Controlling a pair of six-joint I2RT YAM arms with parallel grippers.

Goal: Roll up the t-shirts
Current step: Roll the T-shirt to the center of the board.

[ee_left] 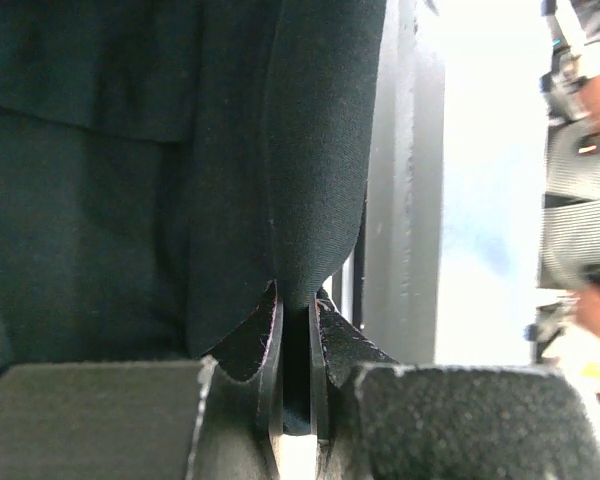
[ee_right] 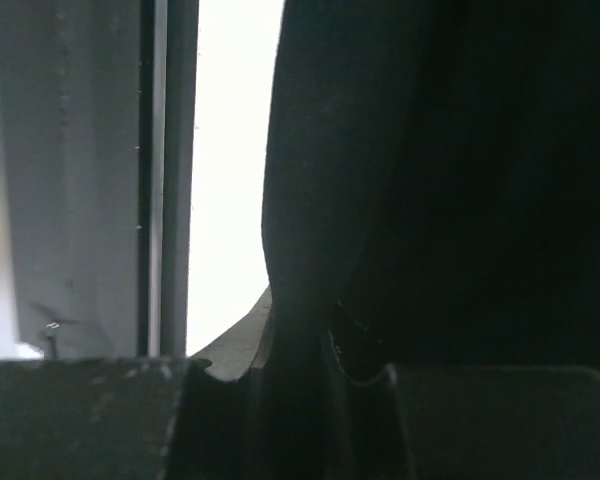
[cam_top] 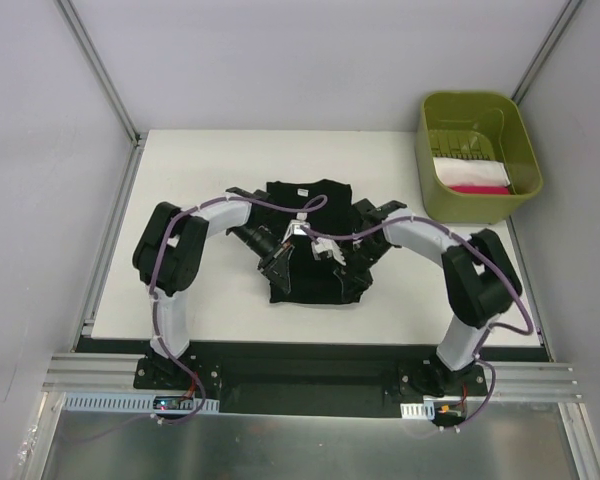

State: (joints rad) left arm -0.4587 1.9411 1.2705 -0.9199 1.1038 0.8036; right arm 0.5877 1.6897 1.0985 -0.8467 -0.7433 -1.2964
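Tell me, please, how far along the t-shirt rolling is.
Done: white and pink cloth already sits in the green bin. In hand: the black t-shirt lies on the table, both the left claw and right claw pinching its fabric. Left: rolling it up; no roll shows yet.

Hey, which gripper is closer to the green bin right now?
Right. The right gripper is shut on the black shirt on the side toward the bin. The left gripper pinches the shirt's opposite side, farther from it.
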